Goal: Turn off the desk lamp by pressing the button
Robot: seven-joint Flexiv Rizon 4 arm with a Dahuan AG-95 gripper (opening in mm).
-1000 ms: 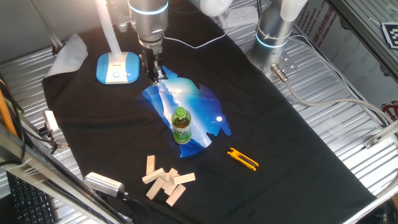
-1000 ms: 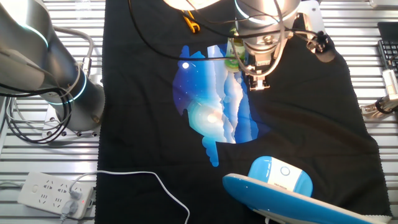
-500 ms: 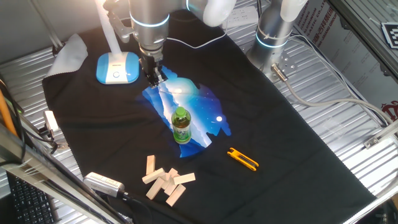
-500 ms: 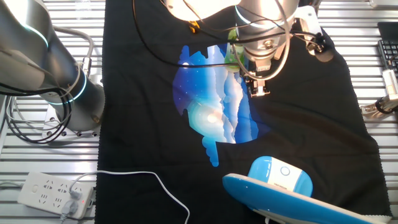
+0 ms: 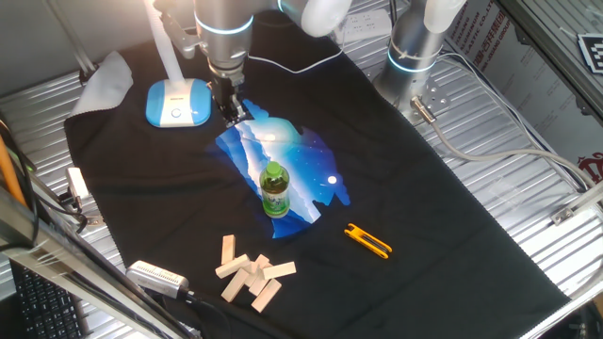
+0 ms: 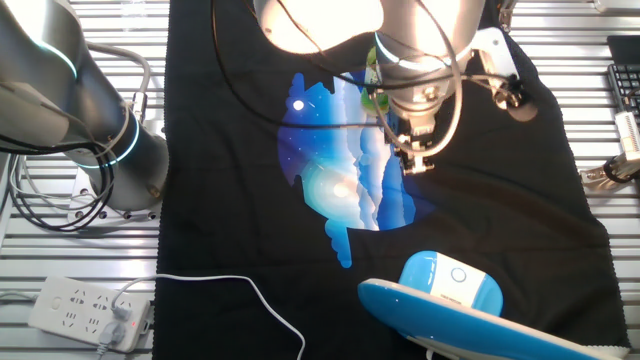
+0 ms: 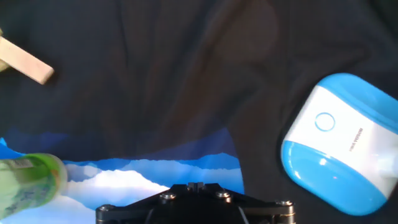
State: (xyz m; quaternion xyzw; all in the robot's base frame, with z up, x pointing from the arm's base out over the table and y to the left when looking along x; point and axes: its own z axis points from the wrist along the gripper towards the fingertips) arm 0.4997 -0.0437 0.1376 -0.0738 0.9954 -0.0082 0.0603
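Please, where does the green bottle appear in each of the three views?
One fixed view: the small green plastic bottle stands upright at centre, on the blue printed picture.
The other fixed view: only a green sliver at top centre, behind the arm.
Hand view: bottom-left corner.
Shared landmark: the blue printed picture.

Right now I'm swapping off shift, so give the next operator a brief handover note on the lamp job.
Gripper: hangs above the black cloth, at the edge of its blue print, beside the desk lamp; the fingers are shut.
Lamp: light-blue base near the cloth's corner, round button on the white top panel, in plain sight of the hand camera, off to the side of the fingers' line.
Done: approach only; the button is not touched and the lamp head glows.
Left: shift over the button, press down, check that the light goes out.
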